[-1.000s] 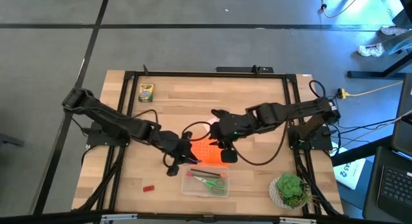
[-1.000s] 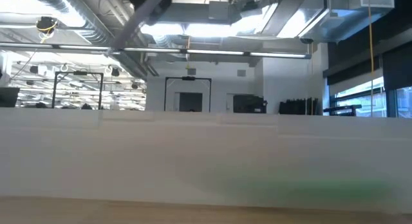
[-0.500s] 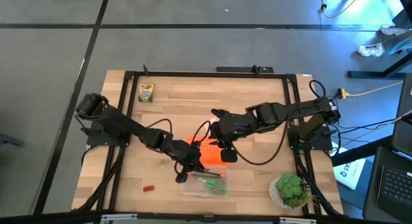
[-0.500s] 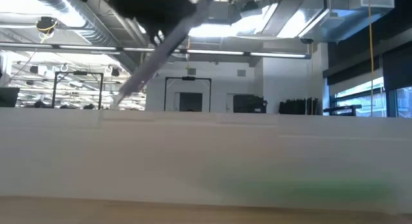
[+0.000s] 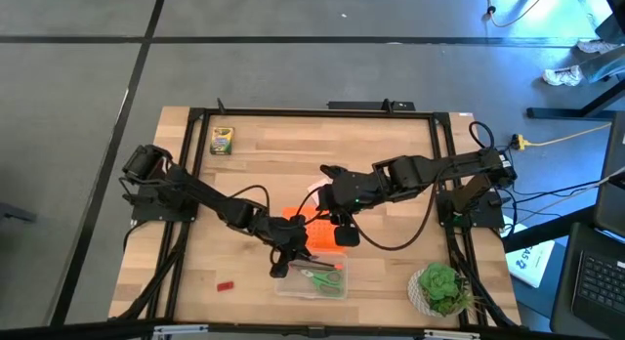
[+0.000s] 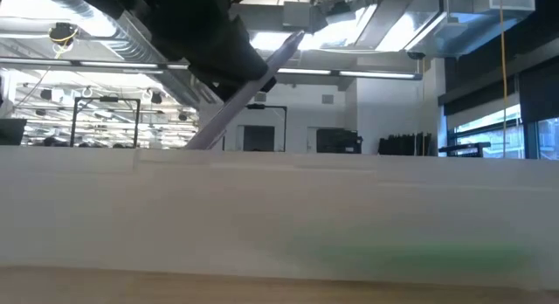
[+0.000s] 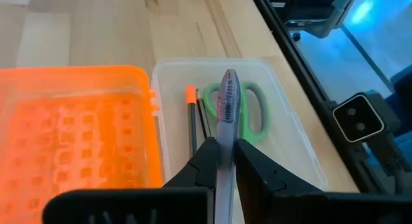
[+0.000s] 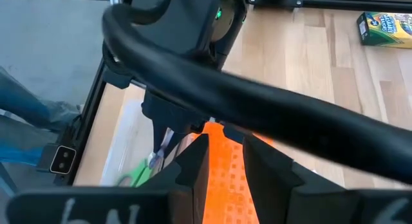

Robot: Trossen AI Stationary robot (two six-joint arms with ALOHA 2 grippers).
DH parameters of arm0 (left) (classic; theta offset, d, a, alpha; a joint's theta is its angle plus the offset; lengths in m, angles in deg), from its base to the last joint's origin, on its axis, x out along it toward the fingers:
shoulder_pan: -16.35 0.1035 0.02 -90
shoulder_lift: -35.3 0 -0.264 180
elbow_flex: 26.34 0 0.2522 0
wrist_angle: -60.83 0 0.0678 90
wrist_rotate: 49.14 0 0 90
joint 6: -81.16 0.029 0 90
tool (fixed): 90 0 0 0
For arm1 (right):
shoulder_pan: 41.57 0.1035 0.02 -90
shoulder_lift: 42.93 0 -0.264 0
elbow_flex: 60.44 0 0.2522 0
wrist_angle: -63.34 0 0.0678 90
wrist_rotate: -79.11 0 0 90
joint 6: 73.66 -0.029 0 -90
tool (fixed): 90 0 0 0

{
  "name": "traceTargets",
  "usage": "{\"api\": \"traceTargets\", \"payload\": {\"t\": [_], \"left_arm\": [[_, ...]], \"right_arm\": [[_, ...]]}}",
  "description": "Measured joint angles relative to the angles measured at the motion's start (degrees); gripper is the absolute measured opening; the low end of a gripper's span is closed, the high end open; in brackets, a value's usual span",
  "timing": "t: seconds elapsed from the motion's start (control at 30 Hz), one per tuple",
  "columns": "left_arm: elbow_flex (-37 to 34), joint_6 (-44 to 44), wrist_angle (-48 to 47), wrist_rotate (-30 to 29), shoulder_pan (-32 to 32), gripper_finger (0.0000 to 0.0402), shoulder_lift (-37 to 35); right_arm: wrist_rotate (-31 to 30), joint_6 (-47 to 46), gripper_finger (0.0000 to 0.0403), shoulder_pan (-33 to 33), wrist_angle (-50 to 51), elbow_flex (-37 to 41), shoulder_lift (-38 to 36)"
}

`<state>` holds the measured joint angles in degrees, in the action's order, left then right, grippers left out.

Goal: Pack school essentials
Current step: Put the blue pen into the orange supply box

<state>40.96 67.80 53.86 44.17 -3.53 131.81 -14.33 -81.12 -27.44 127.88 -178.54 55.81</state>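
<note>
My left gripper (image 7: 222, 147) (image 5: 283, 265) hovers over the left end of the clear box (image 5: 337, 291), shut on a pale purple pen (image 7: 228, 98) that slants across the low view (image 6: 249, 94). In the box (image 7: 290, 127) lie the green-handled scissors (image 7: 251, 114) (image 5: 317, 275) and an orange-tipped pencil (image 7: 191, 118). My right gripper (image 5: 339, 234) (image 8: 225, 143) is part open above the box's orange perforated lid (image 5: 311, 228), swung open toward the far side. The crayon box (image 5: 223, 140) lies near the far left corner. The tiny red block (image 5: 227, 284) lies near the front edge. No pink pad shows. My left gripper pinches the pen's barrel (image 7: 225, 130) between its two fingers, with the fingers along the pen. The pen's free end sticks out beyond the fingertips over the open box, lifted clear and slanting down. My right gripper has nothing between its two fingers (image 8: 193, 169), well above the orange lid. It comes from the table's right side. The left arm's cable crosses the view and hides much of the lid.
A leafy potted plant (image 5: 439, 289) stands near the front right corner. Both arms and their cables crowd the middle of the table. Bare wood (image 5: 391, 145) lies along the far side and at the front left around the red block.
My left gripper, carrying the pen, has moved toward the near edge and slightly right, from beside the orange lid to over the clear box's left end. The pen has moved lower in the low view, slanting down. My right gripper has stayed above the lid.
</note>
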Motion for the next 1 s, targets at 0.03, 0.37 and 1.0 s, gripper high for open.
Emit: {"api": "traceTargets", "payload": {"t": [0.03,0.37,1.0], "left_arm": [[0.0,0.0,-0.3,0.0,-0.1,0.0025,0.0],[0.0,0.0,-2.2,-0.3,-0.3,0.0025,1.3],[0.0,-0.2,-3.3,-4.3,-0.3,0.0043,1.2]], "right_arm": [[0.0,0.0,0.0097,0.0,0.0,0.0,0.0],[0.3,0.1,0.0097,0.0,-0.1,0.0,0.0],[0.6,0.0,0.0097,0.0,-0.3,0.0,0.1]]}}
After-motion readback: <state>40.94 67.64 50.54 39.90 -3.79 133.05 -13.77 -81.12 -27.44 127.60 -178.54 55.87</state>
